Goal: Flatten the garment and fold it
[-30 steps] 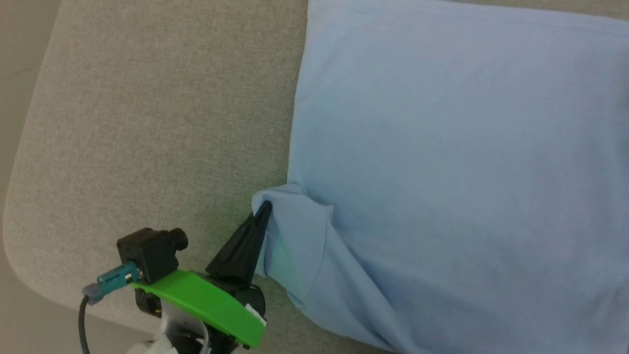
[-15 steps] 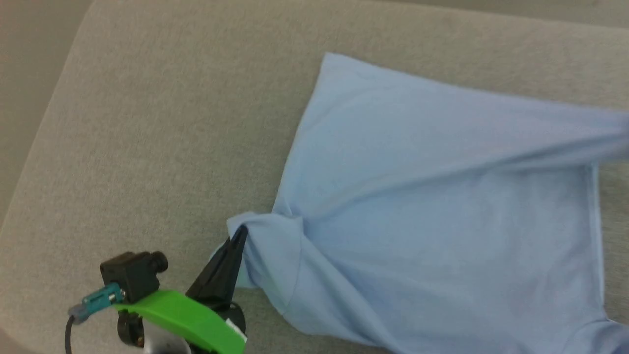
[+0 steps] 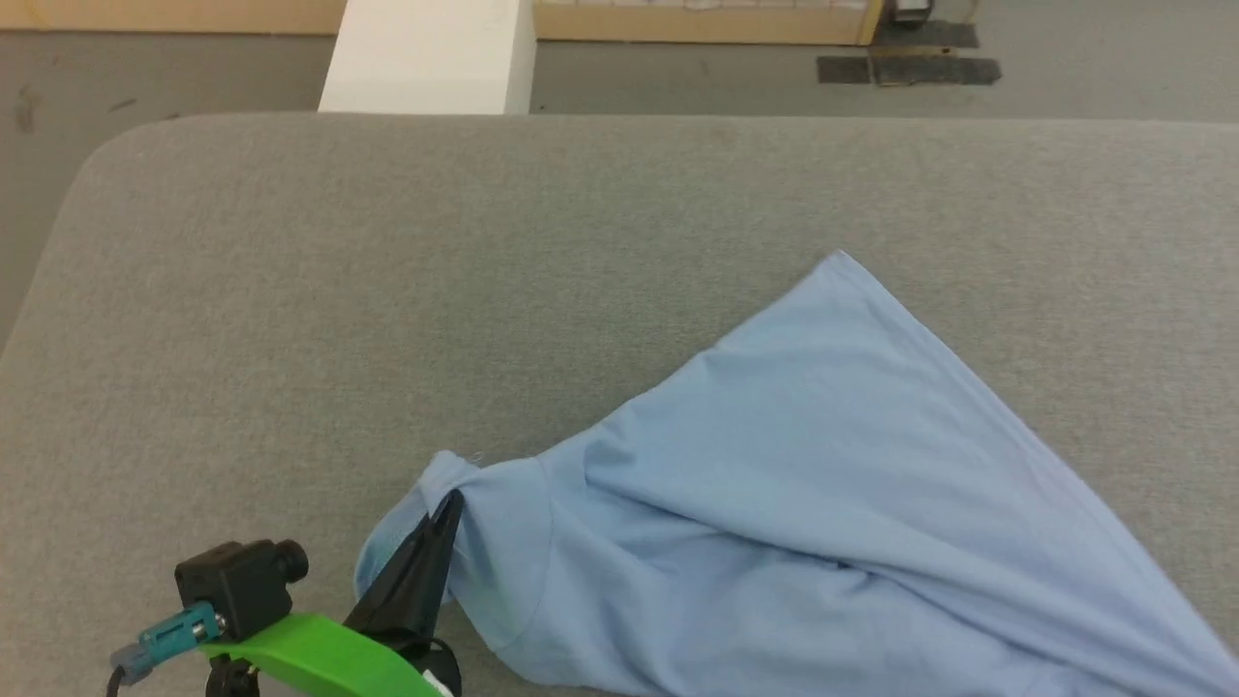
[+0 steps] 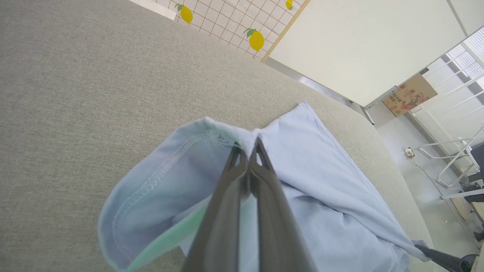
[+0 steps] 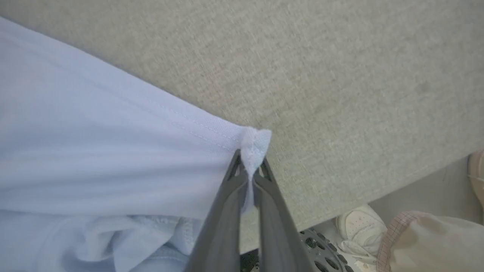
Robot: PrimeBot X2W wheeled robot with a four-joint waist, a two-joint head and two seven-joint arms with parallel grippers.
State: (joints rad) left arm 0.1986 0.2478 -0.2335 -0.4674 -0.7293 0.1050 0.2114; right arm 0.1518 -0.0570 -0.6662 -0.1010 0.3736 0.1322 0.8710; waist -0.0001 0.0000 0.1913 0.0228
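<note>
Location of work: a light blue, soft knit garment lies on a grey, cloth-covered table. It occupies the near right part of the head view. The cloth is drawn into a rough triangle with one corner pointing toward the table's far edge. It is not flat: long creases run from the near left corner across to the right.

Left hand: seen at the lower left of the head view, with its dark fingers clamped on a bunched sleeve of the garment. The left wrist view confirms the grip. There the left hand has both fingertips pinched together on the cloth beside the sleeve opening. The stitched hem of that opening loops open to the left of the fingers. A green tint shows on the cloth beneath them.

Right hand: fingers closed on a small tuft at a hemmed corner of the garment. From this grip the cloth runs taut toward the left of that view, with looser folds gathered below it.

Surroundings: past the table's edge in the right wrist view are a person's white shoe and a checked trouser cuff. A white block stands beyond the table's far edge. A grid panel printed with yellow lemons shows in the left wrist view.
</note>
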